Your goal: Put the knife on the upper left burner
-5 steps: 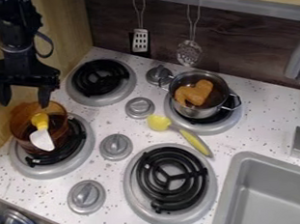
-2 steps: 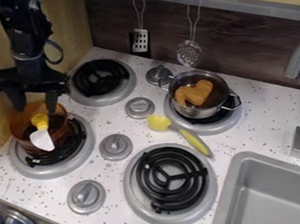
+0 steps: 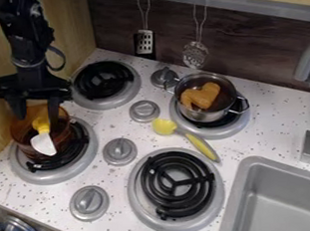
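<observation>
Camera view: over the last second the tool (image 3: pixel 36 118) has been shifting right and sinking a little, and now it is hanging at the left over the see-through brown pot (image 3: pixel 22 130) on the near left burner (image 3: pixel 58 178). Its two fingers are standing wide apart and holding nothing. What appears to be the knife (image 3: pixel 44 145), white-bladed with a yellow handle, is resting tilted in the pot, its handle showing close by one finger. For the task, this is probably meaning that the tool is lining up for a grasp; the upper left burner (image 3: pixel 103 81), at the far left, is awaiting the knife. Whether the fingertips are reaching inside the pot, I cannot tell. No brand, label or writing is showing clearly enough to read.
</observation>
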Robot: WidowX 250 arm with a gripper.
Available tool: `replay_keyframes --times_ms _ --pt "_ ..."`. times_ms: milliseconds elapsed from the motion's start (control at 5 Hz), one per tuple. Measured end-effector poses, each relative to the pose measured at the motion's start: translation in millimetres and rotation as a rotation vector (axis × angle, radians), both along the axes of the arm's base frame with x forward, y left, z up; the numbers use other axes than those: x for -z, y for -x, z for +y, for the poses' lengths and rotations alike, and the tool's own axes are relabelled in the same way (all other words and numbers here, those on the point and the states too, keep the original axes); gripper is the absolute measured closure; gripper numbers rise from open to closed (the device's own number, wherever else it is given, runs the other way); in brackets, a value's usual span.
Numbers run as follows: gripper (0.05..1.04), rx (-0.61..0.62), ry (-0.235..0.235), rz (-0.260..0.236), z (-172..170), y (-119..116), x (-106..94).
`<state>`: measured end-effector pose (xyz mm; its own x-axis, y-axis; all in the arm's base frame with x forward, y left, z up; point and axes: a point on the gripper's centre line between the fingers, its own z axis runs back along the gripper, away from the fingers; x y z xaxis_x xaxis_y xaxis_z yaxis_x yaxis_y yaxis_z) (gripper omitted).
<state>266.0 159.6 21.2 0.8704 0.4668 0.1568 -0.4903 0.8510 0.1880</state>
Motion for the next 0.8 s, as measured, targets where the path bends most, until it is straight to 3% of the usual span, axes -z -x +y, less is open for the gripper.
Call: replay_keyframes --times_ms 400,800 --pt "0.271 -0.020 0.026 0.001 0.4 0.1 12.1" --pt "0.301 -0.056 0.089 0.029 0.7 5.3 32.1"
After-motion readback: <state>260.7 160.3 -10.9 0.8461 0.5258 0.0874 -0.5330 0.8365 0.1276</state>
